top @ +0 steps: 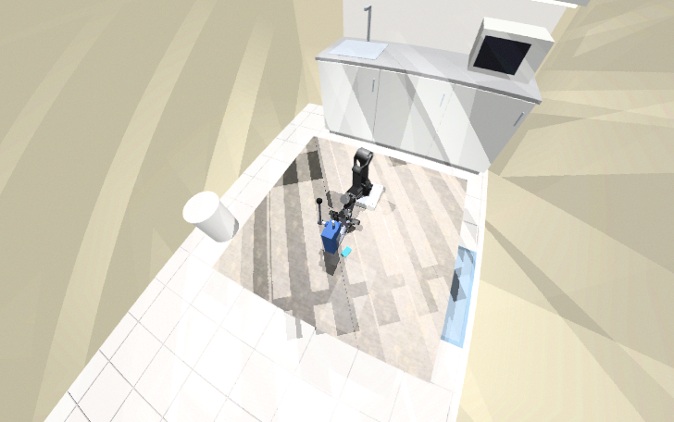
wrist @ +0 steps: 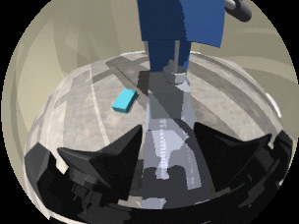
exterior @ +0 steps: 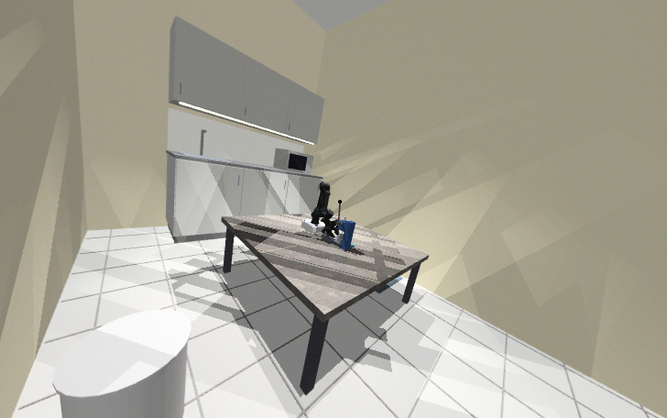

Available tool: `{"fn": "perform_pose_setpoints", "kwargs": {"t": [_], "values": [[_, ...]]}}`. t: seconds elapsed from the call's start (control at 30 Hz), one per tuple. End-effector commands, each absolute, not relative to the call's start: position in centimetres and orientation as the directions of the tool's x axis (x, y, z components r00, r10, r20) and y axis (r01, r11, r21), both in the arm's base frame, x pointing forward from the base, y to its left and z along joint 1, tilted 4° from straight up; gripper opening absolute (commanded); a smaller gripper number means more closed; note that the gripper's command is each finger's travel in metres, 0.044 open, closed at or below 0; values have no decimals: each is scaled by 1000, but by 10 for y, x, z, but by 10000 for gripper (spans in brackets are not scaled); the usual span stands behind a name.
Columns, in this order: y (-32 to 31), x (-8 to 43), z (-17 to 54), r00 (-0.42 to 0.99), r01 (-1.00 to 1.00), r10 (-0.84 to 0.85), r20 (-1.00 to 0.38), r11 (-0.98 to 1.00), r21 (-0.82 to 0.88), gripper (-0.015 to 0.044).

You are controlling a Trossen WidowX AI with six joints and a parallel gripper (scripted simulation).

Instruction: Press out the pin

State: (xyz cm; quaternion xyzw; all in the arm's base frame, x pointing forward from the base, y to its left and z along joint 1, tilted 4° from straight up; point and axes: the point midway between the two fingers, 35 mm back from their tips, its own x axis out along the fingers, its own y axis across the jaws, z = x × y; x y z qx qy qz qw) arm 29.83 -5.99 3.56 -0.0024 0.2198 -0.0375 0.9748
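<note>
Way in to block [wrist: 166, 103] from arm side is open, low over base strip [wrist: 169, 147]; above, path's blocked by blue press head [wrist: 181, 21] [top: 330, 236] [exterior: 347, 234].

One press [top: 330, 236] [exterior: 347, 234] [wrist: 182, 22], one lever [top: 319, 211] [exterior: 339, 211], one cyan block [top: 345, 252] [wrist: 125, 100], two fingers.

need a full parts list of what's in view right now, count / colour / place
press: one, blue, on table
lever: one, dark with black knob, upright beside press
small block: one, cyan, on table beside press
table: one, brown-grey, mid-room
cylinder: one, white, on floor
counter: one, white with grey top, by wall
microwave: one, pale with dark window, on counter
tap: one, grey, on counter
wall cupboards: one row, grey, above counter
arm: one, black, on table
claw: one, black, open, before press
</note>
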Motion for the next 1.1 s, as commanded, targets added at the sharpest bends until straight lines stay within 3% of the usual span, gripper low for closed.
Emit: {"fn": "perform_pose_setpoints", "kwargs": {"t": [0.0,1.07], "values": [[-64,322,38,902,78,-79,-425,997,-20,300],[-73,329,39,902,78,-79,-425,997,-21,300]]}}
